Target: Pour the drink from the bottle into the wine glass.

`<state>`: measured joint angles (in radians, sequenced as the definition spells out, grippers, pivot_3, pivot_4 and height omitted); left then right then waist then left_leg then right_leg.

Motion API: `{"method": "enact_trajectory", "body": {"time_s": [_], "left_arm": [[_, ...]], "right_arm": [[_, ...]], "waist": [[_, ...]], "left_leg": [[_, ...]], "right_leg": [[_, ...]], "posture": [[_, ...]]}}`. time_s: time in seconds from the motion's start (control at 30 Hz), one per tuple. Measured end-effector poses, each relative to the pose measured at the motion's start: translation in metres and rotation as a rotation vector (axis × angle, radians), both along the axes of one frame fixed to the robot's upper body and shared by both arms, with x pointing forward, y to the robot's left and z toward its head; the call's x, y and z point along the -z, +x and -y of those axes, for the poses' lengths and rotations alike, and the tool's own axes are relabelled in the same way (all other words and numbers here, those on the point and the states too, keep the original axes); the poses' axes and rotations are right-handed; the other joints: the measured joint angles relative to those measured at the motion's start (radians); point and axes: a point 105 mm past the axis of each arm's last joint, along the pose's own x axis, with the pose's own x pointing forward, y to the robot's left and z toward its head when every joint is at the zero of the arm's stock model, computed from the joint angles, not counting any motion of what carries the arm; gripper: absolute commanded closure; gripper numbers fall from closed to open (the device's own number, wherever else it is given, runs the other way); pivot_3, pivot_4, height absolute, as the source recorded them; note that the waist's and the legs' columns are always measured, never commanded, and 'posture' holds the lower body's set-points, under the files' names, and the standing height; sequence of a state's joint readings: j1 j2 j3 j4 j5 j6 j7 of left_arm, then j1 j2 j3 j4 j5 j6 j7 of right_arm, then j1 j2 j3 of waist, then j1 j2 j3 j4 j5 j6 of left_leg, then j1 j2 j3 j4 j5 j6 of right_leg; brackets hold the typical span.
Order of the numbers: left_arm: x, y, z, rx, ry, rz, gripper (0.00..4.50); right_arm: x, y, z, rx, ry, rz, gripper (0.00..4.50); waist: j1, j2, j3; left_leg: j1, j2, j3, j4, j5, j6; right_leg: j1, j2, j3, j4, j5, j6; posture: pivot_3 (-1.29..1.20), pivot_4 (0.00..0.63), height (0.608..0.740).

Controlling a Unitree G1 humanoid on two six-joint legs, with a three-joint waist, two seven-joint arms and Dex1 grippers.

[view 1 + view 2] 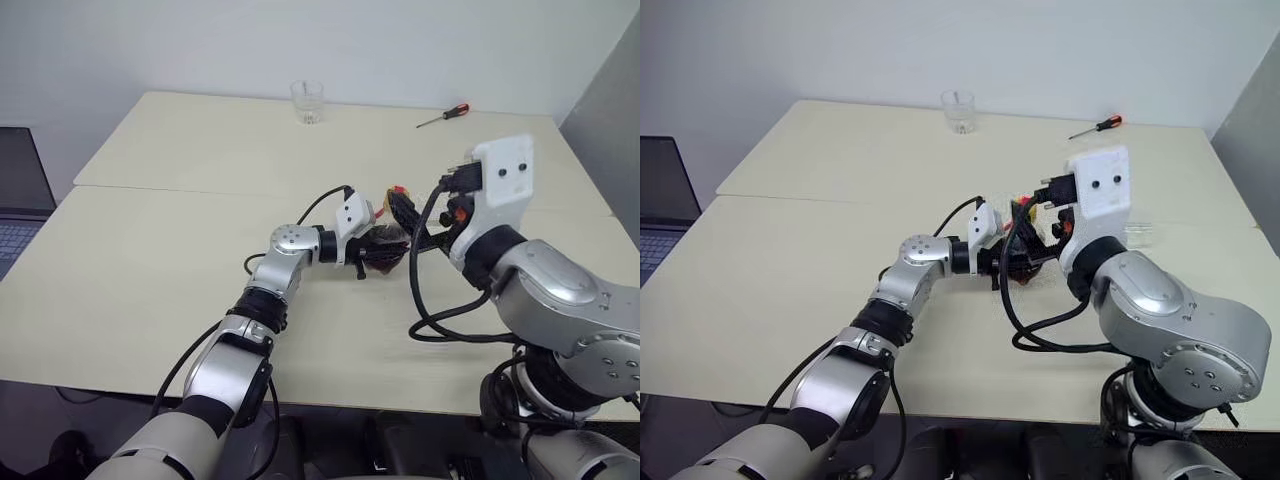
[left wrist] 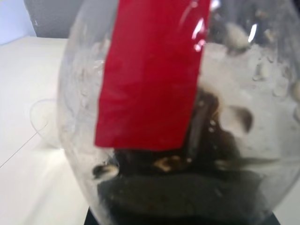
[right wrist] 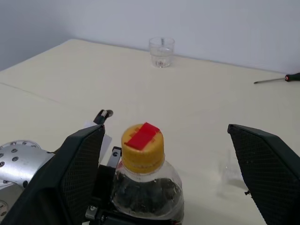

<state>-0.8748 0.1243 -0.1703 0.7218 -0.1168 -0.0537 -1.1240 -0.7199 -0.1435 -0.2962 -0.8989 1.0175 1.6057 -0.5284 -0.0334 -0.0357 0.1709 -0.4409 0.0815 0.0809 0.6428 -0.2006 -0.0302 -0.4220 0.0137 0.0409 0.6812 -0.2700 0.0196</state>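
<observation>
The bottle (image 1: 386, 246) is small, clear and rounded, with dark drink (image 3: 149, 196) low in its body and a yellow cap (image 3: 142, 146) with red tape on top. It stands upright over the middle of the table (image 1: 150, 280), and my left gripper (image 1: 372, 252) is shut on its body from the left. My right gripper (image 3: 164, 132) is level with the cap. Its fingers (image 3: 79, 168) stand wide open on either side of the cap, not touching it. A faint clear shape to the bottle's right is the wine glass (image 1: 1138, 236), partly hidden by my right hand.
A short clear tumbler (image 1: 308, 101) stands at the table's far edge. A red-handled screwdriver (image 1: 443, 116) lies at the far right. A laptop (image 1: 15, 200) sits off the table's left side. A seam (image 1: 180, 188) runs across the tabletop.
</observation>
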Motion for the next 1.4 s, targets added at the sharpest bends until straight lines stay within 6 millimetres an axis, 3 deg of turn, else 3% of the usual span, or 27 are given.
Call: {"method": "enact_trajectory", "body": {"time_s": [0.4,1.17,1.27,1.4], "left_arm": [[0.0,0.0,0.0,-0.001,0.001,0.001,3.45],[0.0,0.0,0.0,-0.004,-0.001,0.001,3.45],[0.0,0.0,0.0,-0.004,0.0,0.002,3.45],[-0.001,0.001,-0.001,-0.004,0.0,0.006,3.45]], "right_arm": [[0.017,0.003,-0.011,-0.004,0.077,-0.104,0.0],[0.02,0.013,-0.015,0.04,0.126,-0.159,0.0],[0.019,0.013,-0.017,0.032,0.135,-0.16,0.6],[0.019,0.014,-0.017,0.042,0.137,-0.162,2.01]], "waist": [[0.0,0.0,0.0],[0.0,0.0,0.0],[0.0,0.0,0.0],[0.0,0.0,0.0]], "left_leg": [[-0.001,0.0,0.0,0.0,0.0,0.0],[-0.001,0.0,0.0,0.0,0.0,0.0],[-0.001,0.0,0.0,0.0,0.0,0.0],[-0.002,0.0,0.0,0.0,0.0,0.0]], "right_leg": [[0.0,0.0,0.0,0.0,0.0,0.0],[-0.001,0.0,0.0,0.0,0.0,0.0],[-0.001,0.0,0.0,0.0,0.0,0.0],[-0.001,0.0,0.0,0.0,0.0,0.0]], "posture": [[0.0,0.15,0.74],[0.0,0.15,0.74],[0.0,0.15,0.74],[0.0,0.15,0.74]]}}
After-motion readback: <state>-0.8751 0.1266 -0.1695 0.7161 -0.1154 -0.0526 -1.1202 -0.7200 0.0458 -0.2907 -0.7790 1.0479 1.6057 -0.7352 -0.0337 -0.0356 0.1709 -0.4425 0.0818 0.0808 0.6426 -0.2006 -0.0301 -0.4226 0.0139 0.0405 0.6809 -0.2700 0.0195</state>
